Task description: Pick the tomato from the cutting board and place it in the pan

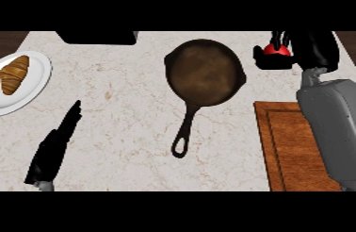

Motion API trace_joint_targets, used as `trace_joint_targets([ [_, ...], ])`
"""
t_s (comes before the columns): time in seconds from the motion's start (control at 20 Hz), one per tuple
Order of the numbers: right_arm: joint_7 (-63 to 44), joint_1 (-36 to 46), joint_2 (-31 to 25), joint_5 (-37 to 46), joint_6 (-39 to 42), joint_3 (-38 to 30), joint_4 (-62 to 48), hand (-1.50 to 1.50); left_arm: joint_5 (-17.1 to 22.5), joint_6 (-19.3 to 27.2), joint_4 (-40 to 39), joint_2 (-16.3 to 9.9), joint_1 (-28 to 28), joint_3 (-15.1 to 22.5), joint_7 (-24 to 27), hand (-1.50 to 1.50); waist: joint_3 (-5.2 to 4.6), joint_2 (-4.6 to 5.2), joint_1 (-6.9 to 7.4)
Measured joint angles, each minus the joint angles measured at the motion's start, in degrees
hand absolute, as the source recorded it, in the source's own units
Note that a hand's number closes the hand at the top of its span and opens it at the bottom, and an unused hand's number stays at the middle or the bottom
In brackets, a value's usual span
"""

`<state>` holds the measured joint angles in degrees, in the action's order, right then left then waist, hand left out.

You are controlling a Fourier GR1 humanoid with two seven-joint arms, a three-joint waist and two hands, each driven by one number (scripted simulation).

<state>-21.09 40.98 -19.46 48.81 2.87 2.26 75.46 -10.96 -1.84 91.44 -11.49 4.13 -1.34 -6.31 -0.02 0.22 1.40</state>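
A red tomato (276,50) shows between the curled black fingers of my right hand (292,54), which holds it above the counter just right of the pan. The dark round pan (205,71) lies at the upper middle, its handle pointing toward the lower left. The wooden cutting board (292,148) sits at the lower right, partly under my grey right forearm. My left hand (54,146) rests at the lower left with straight fingers pointing up.
A white plate (38,82) with a croissant (14,74) sits at the left edge. A black object (96,37) lies along the counter's far edge at the upper left. Marbled counter lies bare between my left hand and the pan.
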Motion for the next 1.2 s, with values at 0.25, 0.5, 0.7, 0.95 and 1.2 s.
trace_joint_targets([
  [0.25,0.9,8.7,6.3,-0.1,-3.7,-0.9,-13.3,1.50,-0.7,0.3,-0.4,0.7,-0.6,0.5,-0.1,0.00,0.01,0.20,0.37],
  [0.5,3.9,16.3,10.8,-0.9,-8.7,-3.5,-28.4,1.50,-0.8,-0.2,0.5,0.9,-1.7,0.9,-1.0,0.00,0.02,0.59,1.35],
  [0.7,5.9,20.7,13.3,-0.1,-11.7,-4.5,-39.6,1.50,-1.0,-0.5,1.1,0.9,-1.9,1.2,-1.4,0.00,0.03,0.87,1.93],
  [0.95,8.4,23.7,15.5,1.5,-12.2,-4.0,-50.4,1.50,-1.3,-0.7,1.6,1.2,-2.8,1.8,-2.3,0.00,0.03,1.36,2.94],
  [1.2,7.4,24.3,18.2,-6.0,-11.0,-11.4,-55.7,-1.50,-1.4,-0.6,0.4,1.4,-3.7,1.7,-1.6,0.00,0.07,1.77,3.38],
])
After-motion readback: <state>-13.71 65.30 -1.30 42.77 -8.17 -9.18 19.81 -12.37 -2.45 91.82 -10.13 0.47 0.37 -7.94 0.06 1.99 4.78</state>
